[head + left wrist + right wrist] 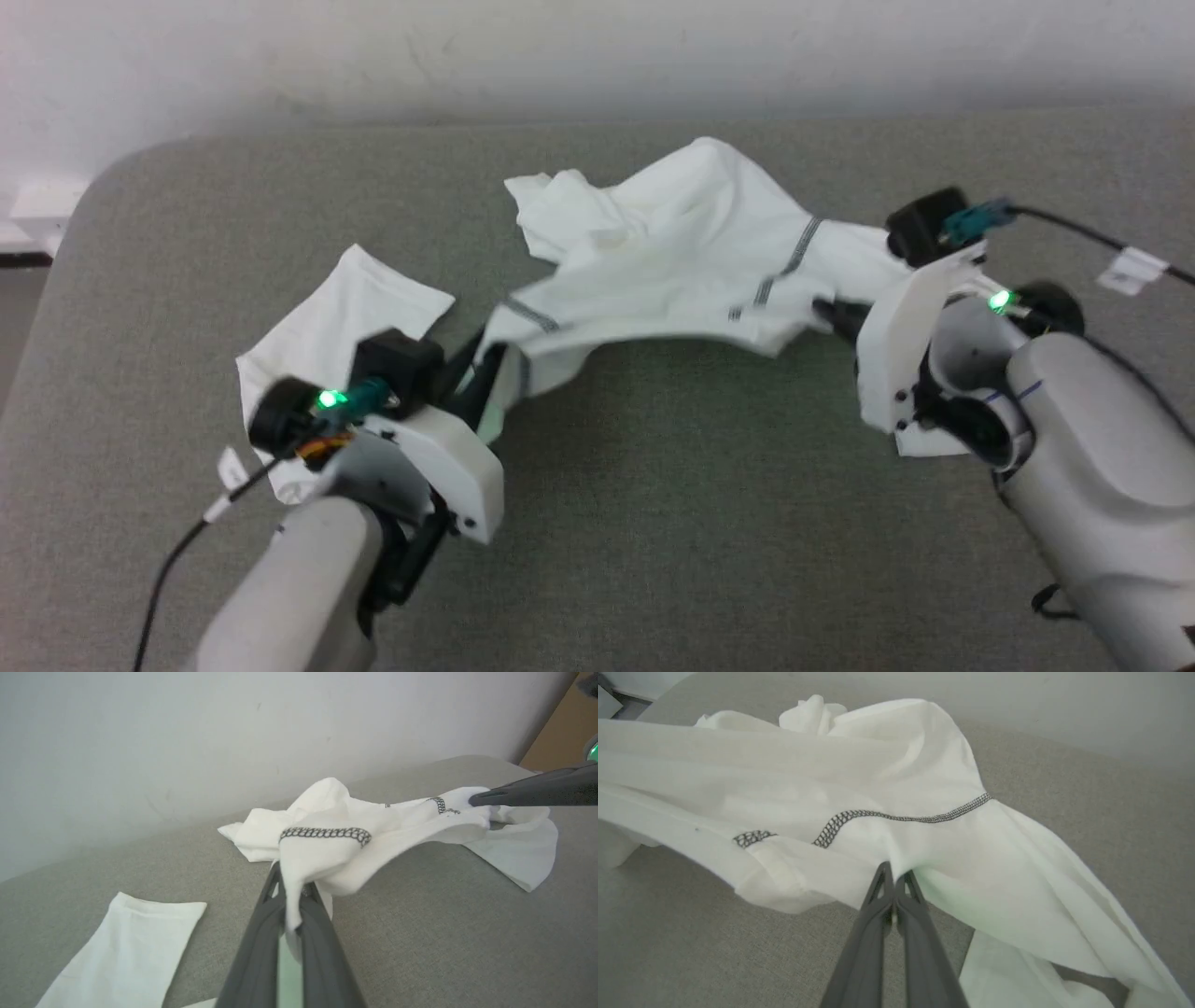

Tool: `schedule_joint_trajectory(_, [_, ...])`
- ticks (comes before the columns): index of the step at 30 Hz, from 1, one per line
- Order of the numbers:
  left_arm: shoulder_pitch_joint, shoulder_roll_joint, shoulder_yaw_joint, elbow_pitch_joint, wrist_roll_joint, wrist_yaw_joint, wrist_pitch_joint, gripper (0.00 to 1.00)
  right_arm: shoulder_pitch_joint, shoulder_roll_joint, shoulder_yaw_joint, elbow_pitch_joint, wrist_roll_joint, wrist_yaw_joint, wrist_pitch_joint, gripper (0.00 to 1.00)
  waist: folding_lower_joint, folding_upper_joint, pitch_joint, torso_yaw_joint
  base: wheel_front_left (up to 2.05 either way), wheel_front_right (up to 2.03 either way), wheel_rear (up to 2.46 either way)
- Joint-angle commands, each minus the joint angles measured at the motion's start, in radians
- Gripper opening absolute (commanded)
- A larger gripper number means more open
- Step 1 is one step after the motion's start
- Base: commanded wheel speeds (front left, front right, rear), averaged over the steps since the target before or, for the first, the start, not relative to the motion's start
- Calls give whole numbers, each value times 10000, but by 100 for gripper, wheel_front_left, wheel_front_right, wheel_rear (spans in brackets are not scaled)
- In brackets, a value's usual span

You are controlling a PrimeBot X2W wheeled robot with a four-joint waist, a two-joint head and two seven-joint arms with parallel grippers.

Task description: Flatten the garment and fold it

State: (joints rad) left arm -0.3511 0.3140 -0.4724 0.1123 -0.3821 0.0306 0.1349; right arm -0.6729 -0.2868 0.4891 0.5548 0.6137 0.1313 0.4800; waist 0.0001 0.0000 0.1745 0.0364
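We clamp the garment [672, 233] with left gripper [481, 362] and right gripper [826, 313] to stretch it flat

The right end effector [893, 879] rises from the bottom edge, its two dark fingers pressed together and their tips pinching a fold of the white garment [878, 765]. The thin cloth is lifted there and drapes away to both sides, crumpled into peaks at the far end. A line of dark zigzag stitching [901, 817] curves across it just beyond the fingertips. Below lies the grey cloth-covered worktop [691, 942], with a pale wall [1087, 704] behind.
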Motion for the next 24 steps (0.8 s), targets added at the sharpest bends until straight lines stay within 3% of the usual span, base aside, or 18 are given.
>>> schedule_joint_trajectory(1, [-326, 151, 202, -262, 108, 122, -273, 0, -84, -224, -146, -523, -127, -6, -313, 0, -1, 0, -513, -147, 0, 0, 0])
schedule_joint_trajectory(8, [-1796, 437, 956, -1333, 217, 319, -555, 0, -376, -679, -1473, -3296, -943, -6, -932, 0, -1, 0, -1160, -279, 0, 0, 0])
schedule_joint_trajectory(15, [-4284, 588, 1580, -1332, 130, 112, -406, 0, -1483, -566, -2938, -5264, -1656, -6, -356, 0, -1, 0, -988, -322, 0, 0, 0])
schedule_joint_trajectory(19, [-5987, 507, 1815, -523, 35, -97, -443, 0, -2704, -485, -3385, -5433, -1771, -6, 2, 0, -1, 0, -489, -352, 0, 0, 0])
schedule_joint_trajectory(24, [-7987, 488, 1992, 1231, 81, -362, -730, 0, -4428, -283, -3416, -4503, -1928, -6, -122, 0, -1, 0, 395, -618, 0, 0, 0])
